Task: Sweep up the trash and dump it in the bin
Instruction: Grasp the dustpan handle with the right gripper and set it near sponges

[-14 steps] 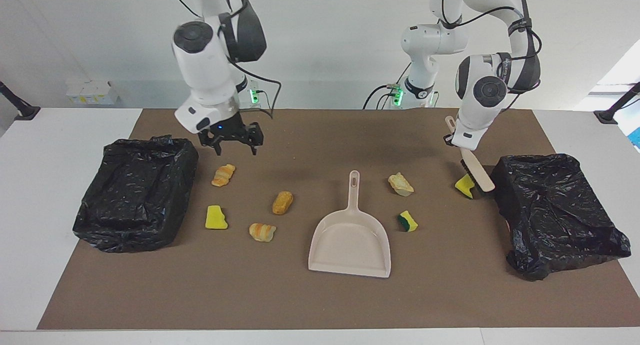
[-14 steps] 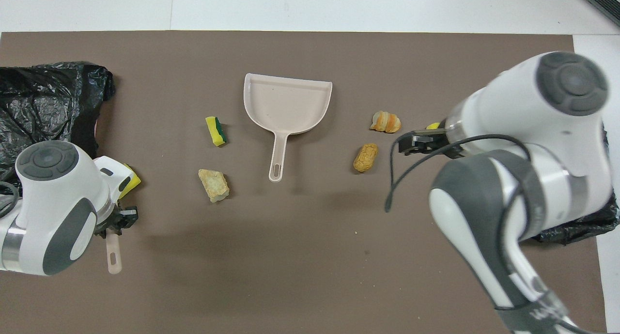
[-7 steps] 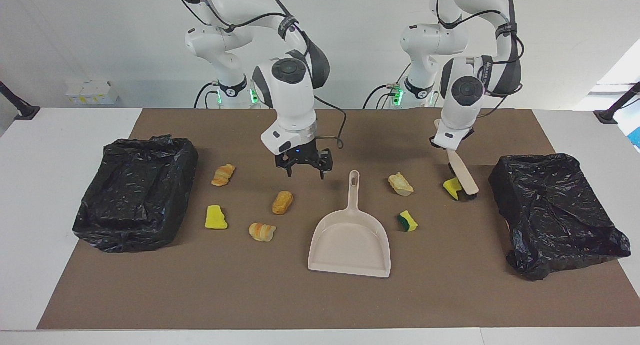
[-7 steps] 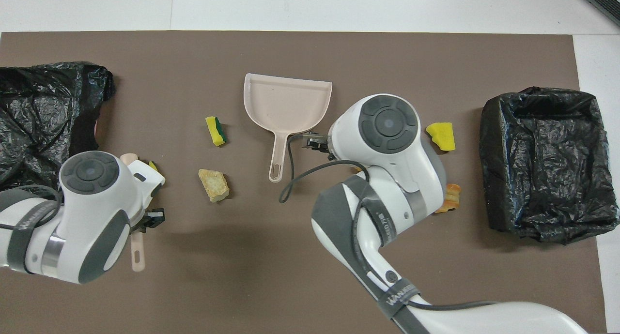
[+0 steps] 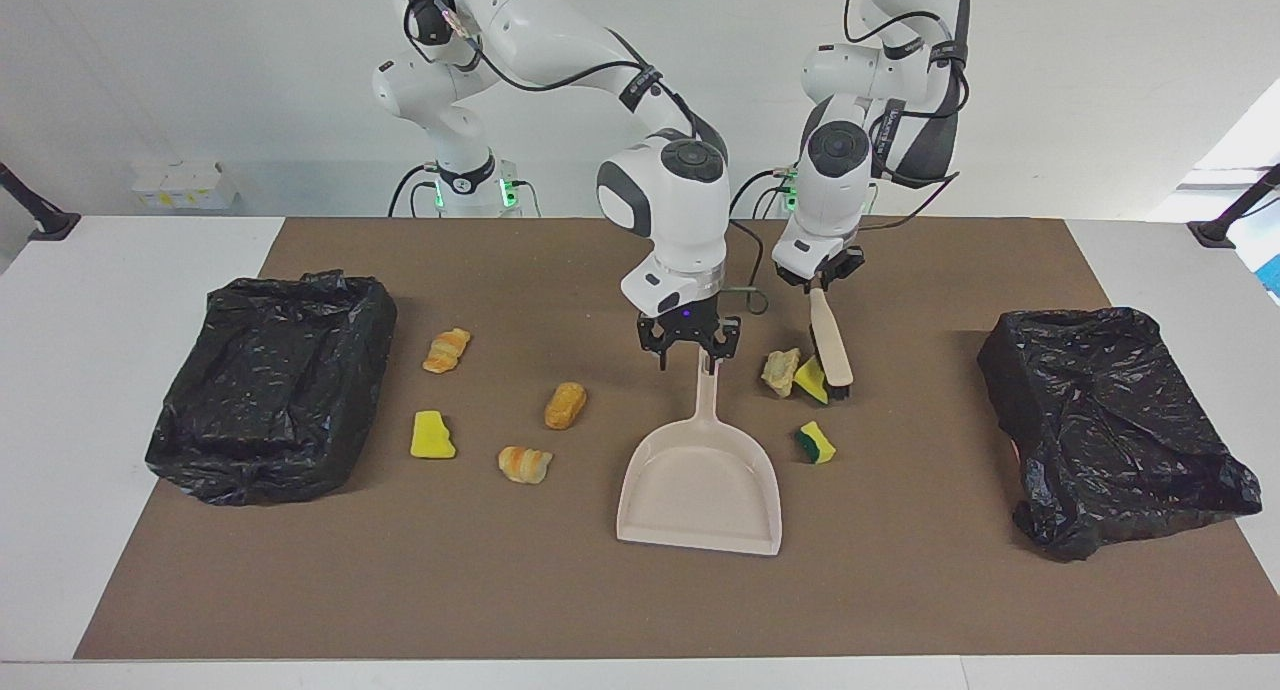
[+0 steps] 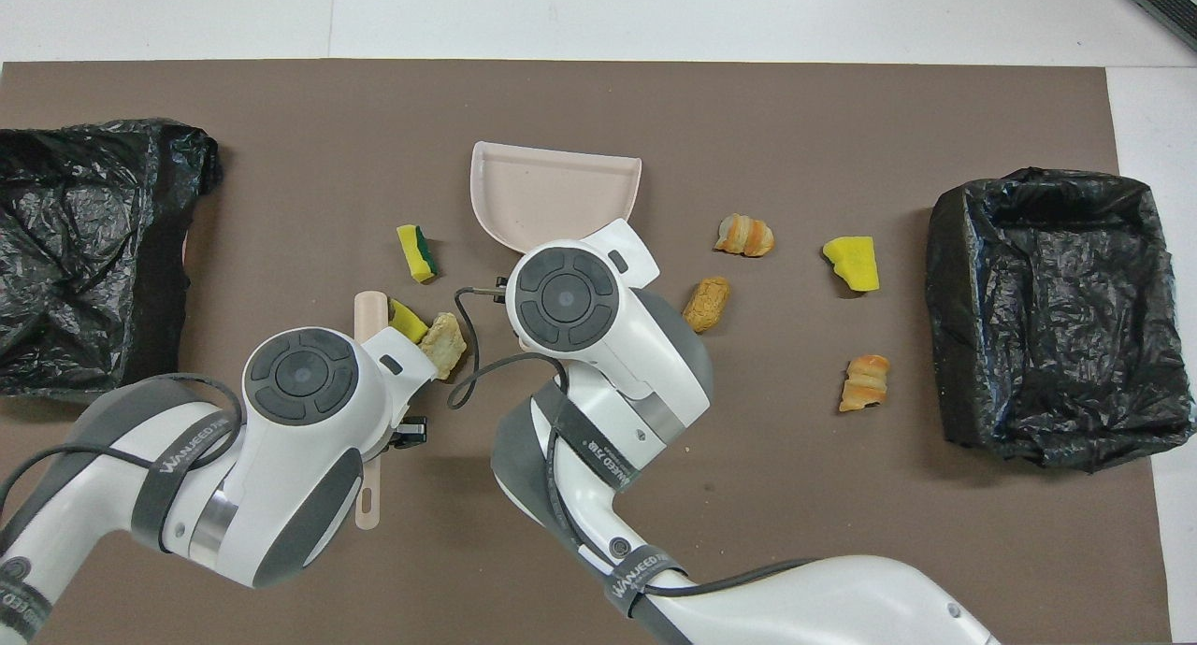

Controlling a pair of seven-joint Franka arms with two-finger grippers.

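Observation:
The beige dustpan (image 5: 700, 485) lies mid-table, handle toward the robots. My right gripper (image 5: 693, 355) is above the handle's end, open, not yet around it. My left gripper (image 5: 822, 280) is shut on the beige brush (image 5: 832, 348). The brush's bristles press a yellow sponge (image 5: 811, 380) against a tan scrap (image 5: 780, 370) beside the handle. A yellow-green sponge (image 5: 816, 442) lies beside the pan. Toward the right arm's end lie two striped pastries (image 5: 447, 350) (image 5: 525, 464), a bread roll (image 5: 565, 405) and a yellow sponge (image 5: 432, 435).
Two bins lined with black bags stand at the ends of the brown mat, one (image 5: 270, 390) at the right arm's end and one (image 5: 1110, 420) at the left arm's end. From overhead the arms cover the pan's handle; the pan's (image 6: 552, 187) mouth faces away from the robots.
My right arm swung from beside its bin to the dustpan handle and came down toward it. My left arm swept the yellow sponge along the mat until it met the tan scrap.

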